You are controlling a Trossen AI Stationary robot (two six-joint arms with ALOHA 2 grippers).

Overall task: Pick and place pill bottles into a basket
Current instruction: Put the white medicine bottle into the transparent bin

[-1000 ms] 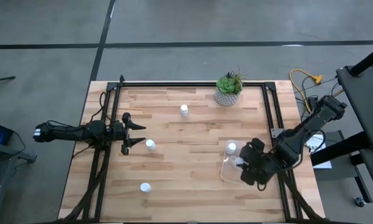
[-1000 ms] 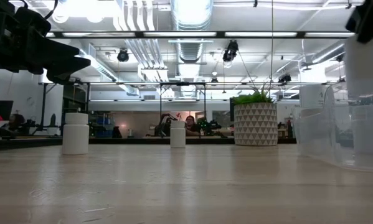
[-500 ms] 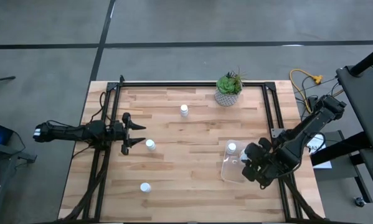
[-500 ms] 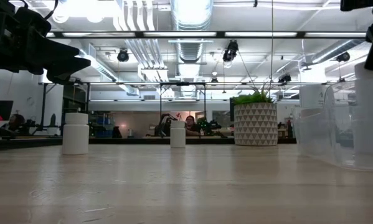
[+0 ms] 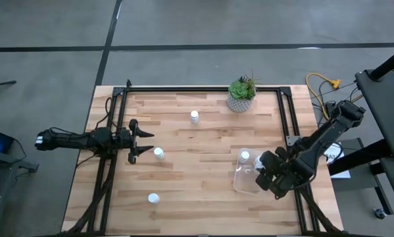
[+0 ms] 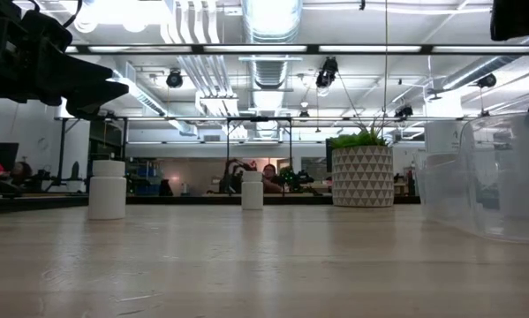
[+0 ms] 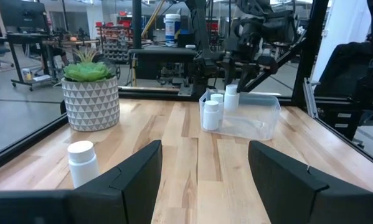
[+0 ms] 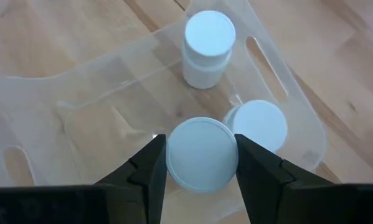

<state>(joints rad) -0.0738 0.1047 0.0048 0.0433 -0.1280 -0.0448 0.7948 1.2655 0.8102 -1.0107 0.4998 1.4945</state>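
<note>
The wooden bench [image 5: 203, 187] sits in an open workshop with ducts overhead. The held bottle [image 8: 202, 154] is pinched by its cap in the right claw [image 5: 268, 179], whose fingers are closed narrowly on it, hanging over the clear basket [image 8: 99, 118] at the bench's right side. Over the last second this claw has edged toward the bench's right edge, carrying its bottle out of the low view's corner, so I judge it is lining up a drop spot; nothing is released yet. Below it an upright bottle [image 8: 208, 46] and a nearer bottle [image 8: 261, 127] already stand in the basket. Three more wait on the bench: far [image 5: 195, 116], middle [image 5: 158, 153], near [image 5: 153, 197]. The left claw [image 5: 143, 141] has not moved, half open and empty, just beside the middle one.
</note>
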